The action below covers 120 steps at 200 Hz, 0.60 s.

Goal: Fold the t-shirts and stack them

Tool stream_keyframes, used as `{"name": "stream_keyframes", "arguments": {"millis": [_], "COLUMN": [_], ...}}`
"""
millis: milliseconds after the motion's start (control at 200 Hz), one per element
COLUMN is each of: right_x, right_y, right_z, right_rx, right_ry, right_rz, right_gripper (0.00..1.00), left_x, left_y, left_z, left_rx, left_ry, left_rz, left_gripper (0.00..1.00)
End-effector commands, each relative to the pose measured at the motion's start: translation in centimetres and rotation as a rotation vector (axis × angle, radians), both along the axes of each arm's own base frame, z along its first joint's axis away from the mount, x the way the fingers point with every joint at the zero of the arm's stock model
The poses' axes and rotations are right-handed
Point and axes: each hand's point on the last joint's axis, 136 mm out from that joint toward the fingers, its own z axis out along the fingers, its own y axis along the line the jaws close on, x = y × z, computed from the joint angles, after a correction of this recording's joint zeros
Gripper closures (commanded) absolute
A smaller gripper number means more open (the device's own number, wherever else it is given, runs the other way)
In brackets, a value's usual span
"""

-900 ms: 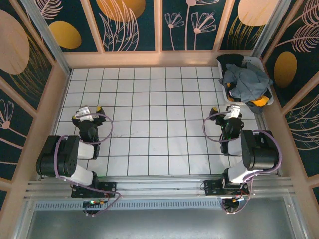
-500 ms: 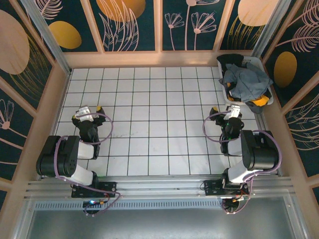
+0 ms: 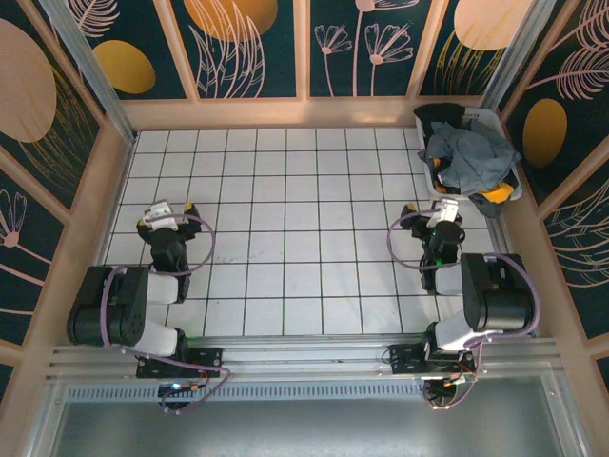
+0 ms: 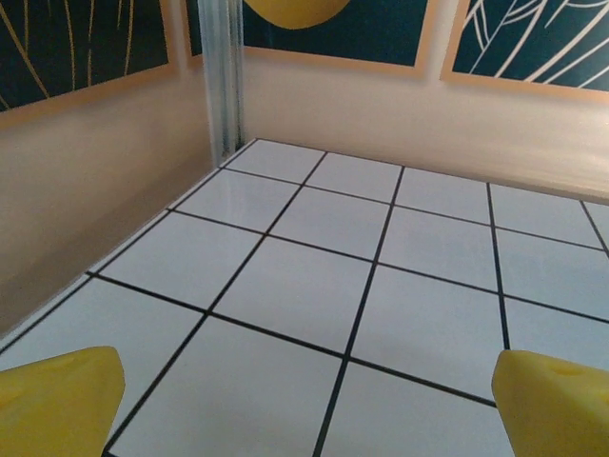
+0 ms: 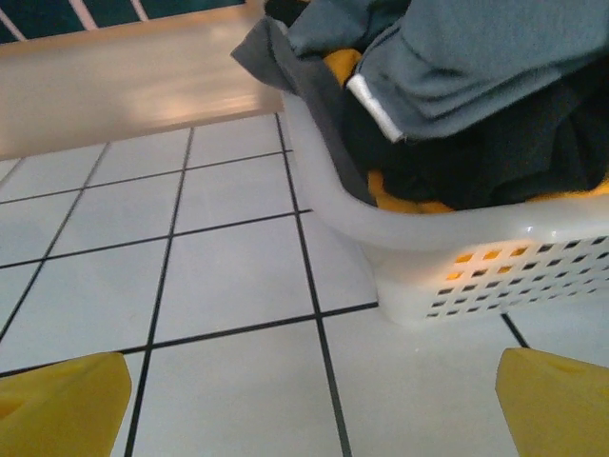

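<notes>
The t-shirts lie heaped in a white laundry basket [image 3: 433, 186] at the table's far right corner. A slate-grey shirt [image 3: 468, 157] is on top, with a black one [image 3: 440, 116] behind it and an orange-yellow one [image 3: 498, 198] at the near end. In the right wrist view the grey shirt [image 5: 495, 57] shows its white neck label [image 5: 373, 107] above the black cloth [image 5: 495, 162] and the orange-yellow cloth [image 5: 400, 195]. My right gripper [image 3: 443, 211] [image 5: 309, 409] is open and empty just short of the basket [image 5: 476, 257]. My left gripper [image 3: 165, 217] [image 4: 309, 405] is open over bare tiles at the left.
The table [image 3: 285, 209] is white tile with black grid lines, boxed in by low peach walls [image 3: 285, 112]. A wall corner with a metal post [image 4: 224, 76] stands ahead of the left gripper. Open tile lies between the two arms.
Both arms have shifted slightly at the elbows. The right gripper has edged a little toward the basket. The shirts have not moved.
</notes>
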Motion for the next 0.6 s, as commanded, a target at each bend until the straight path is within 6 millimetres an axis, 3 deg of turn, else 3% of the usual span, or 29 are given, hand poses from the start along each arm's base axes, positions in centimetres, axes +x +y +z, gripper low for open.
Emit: {"name": "stream_keyframes", "arguments": {"millis": [0, 95, 110, 145, 185, 230, 295, 355, 410, 425, 445, 500, 596], "right_x": [1.6, 2.8, 3.1, 4.1, 4.8, 6.4, 8.3, 9.2, 10.0, 10.1, 10.3, 10.6, 11.2], "right_y": [-0.4, -0.8, -0.7, -0.3, -1.5, -1.4, -3.0, -5.7, -7.8, -8.5, -9.2, -10.9, -12.5], "right_z": [8.7, 19.7, 19.6, 22.2, 23.4, 25.2, 27.1, 26.6, 27.2, 26.1, 26.1, 25.2, 21.7], "right_rx": [-0.010, 0.218, 0.259, 0.332, 0.429, 0.450, 0.433, 0.404, 0.384, 0.370, 0.358, 0.335, 0.354], "right_ry": [-0.132, -0.266, -0.216, -0.148, -0.106, -0.078, -0.022, 0.072, 0.119, 0.157, 0.175, 0.237, 0.369], "right_rz": [-0.092, -0.164, -0.156, -0.110, -0.188, -0.112, -0.182, -0.347, -0.430, -0.465, -0.498, -0.564, -0.597], "right_gripper": [0.01, 0.01, 0.01, 0.01, 0.01, 0.01, 0.01, 0.06, 0.08, 0.08, 0.08, 0.02, 0.01], "left_x": [1.0, 1.3, 1.4, 1.8, 2.4, 2.5, 5.1, 8.3, 10.5, 11.0, 11.5, 12.6, 12.8], "left_y": [0.3, -0.1, 0.2, 1.4, 2.0, 2.4, 0.6, -3.3, -6.5, -7.2, -8.1, -11.1, -16.1], "left_z": [6.9, 14.9, 16.2, 18.1, 18.6, 19.9, 21.7, 24.5, 25.4, 25.4, 25.4, 25.5, 25.4], "left_rx": [-0.019, -0.004, -0.037, -0.177, -0.355, -0.479, -0.573, -0.597, -0.663, -0.680, -0.698, -0.712, -0.708], "left_ry": [-0.101, -0.243, -0.266, -0.268, -0.181, -0.142, -0.145, -0.125, -0.074, -0.056, -0.030, 0.034, 0.121], "left_rz": [0.042, 0.073, 0.095, 0.182, 0.268, 0.343, 0.230, -0.008, -0.149, -0.168, -0.195, -0.286, -0.428], "left_gripper": [0.01, 0.01, 0.01, 0.01, 0.01, 0.01, 0.01, 0.01, 0.01, 0.01, 0.01, 0.01, 0.01]}}
